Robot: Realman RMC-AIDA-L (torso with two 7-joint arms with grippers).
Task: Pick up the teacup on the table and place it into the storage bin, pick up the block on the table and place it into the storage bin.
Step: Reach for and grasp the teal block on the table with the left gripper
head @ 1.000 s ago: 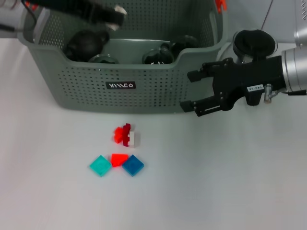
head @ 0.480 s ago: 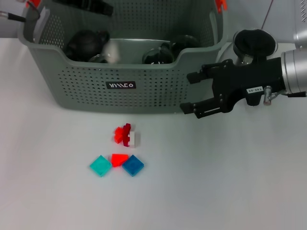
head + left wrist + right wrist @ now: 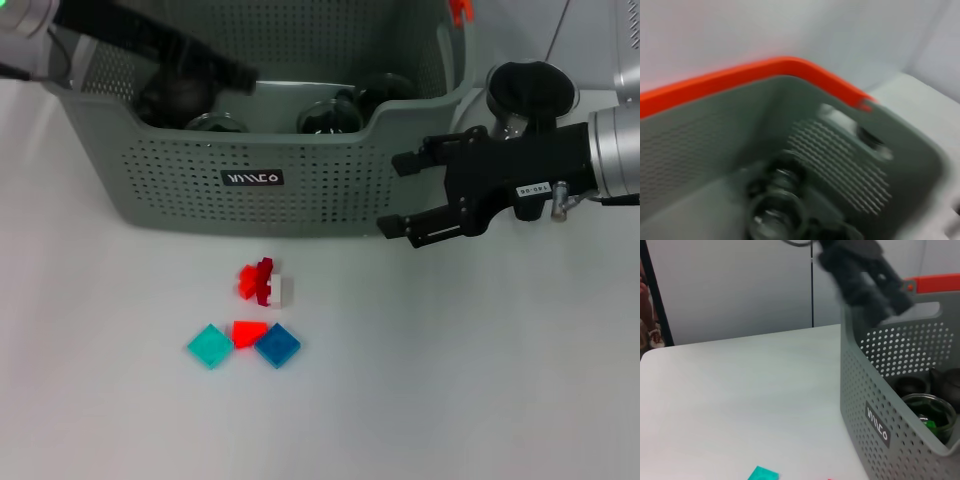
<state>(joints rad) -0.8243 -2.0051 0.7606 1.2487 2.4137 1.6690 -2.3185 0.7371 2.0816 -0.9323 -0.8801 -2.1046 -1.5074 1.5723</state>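
Left gripper [image 3: 235, 75] swung back low over the storage bin [image 3: 262, 180]; fingers' state couldn't be told.
Right gripper [image 3: 397, 194] hovered beside the bin, fingers apart, empty.

You have one storage bin [image 3: 300, 190] across the top of the head view. Below it, at lower centre, lie four block items: one red-and-white cluster [image 3: 265, 283], one teal tile [image 3: 209, 346], one red piece [image 3: 247, 332] and one blue tile [image 3: 277, 345]. Two grippers show: left gripper [image 3: 215, 68], right gripper [image 3: 400, 195].
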